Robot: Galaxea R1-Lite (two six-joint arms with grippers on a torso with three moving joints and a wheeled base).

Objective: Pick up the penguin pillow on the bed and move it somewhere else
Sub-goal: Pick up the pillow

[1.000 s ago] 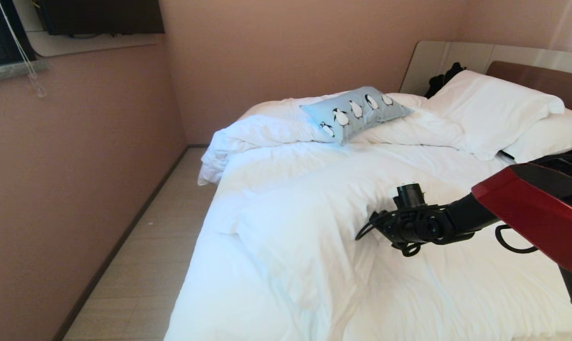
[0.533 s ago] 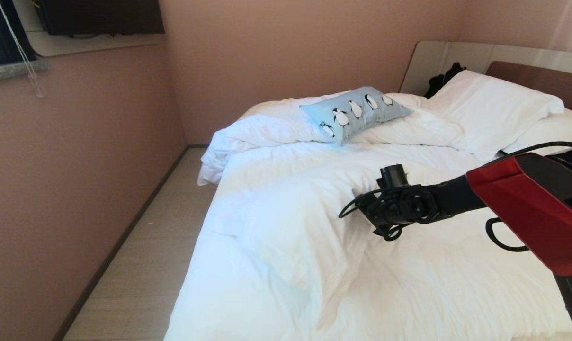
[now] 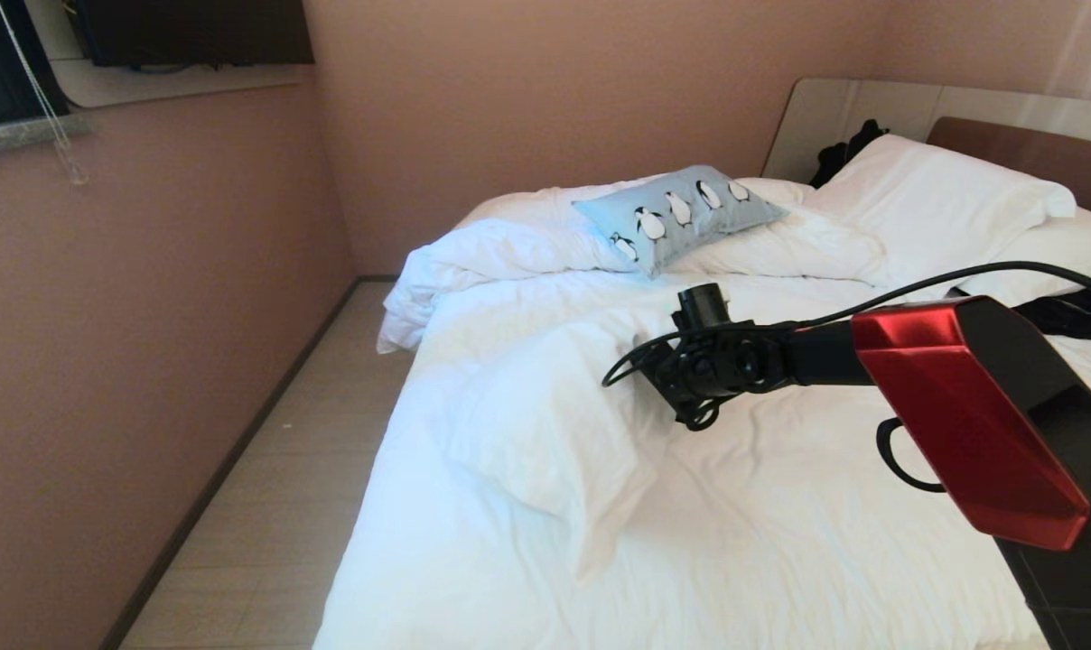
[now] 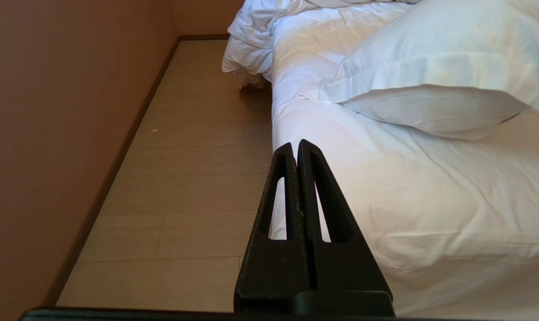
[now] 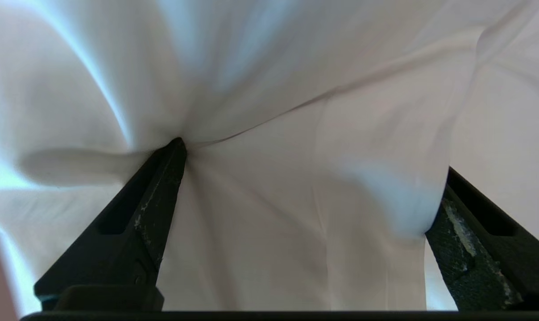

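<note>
The penguin pillow (image 3: 681,215), light blue with a row of black-and-white penguins, lies on the rumpled duvet at the far side of the bed (image 3: 780,506). My right arm reaches over the middle of the bed, its wrist (image 3: 704,366) a short way in front of that pillow and apart from it. In the right wrist view the right gripper (image 5: 313,157) is open wide, with white bedding bulging between its fingers and one fingertip (image 5: 176,149) pressed into a fold. My left gripper (image 4: 295,145) is shut and empty, parked beside the bed's edge above the floor.
A plain white pillow (image 3: 545,433) lies on the near left of the bed. Larger white pillows (image 3: 934,208) lean at the headboard (image 3: 1024,144), with a dark item (image 3: 843,149) behind them. A strip of floor (image 3: 284,487) runs between bed and wall (image 3: 130,361).
My right arm has stretched out across the bed, and its wrist has travelled up and left toward the penguin pillow. The white bedding under it has shifted. The left arm has stayed still.
</note>
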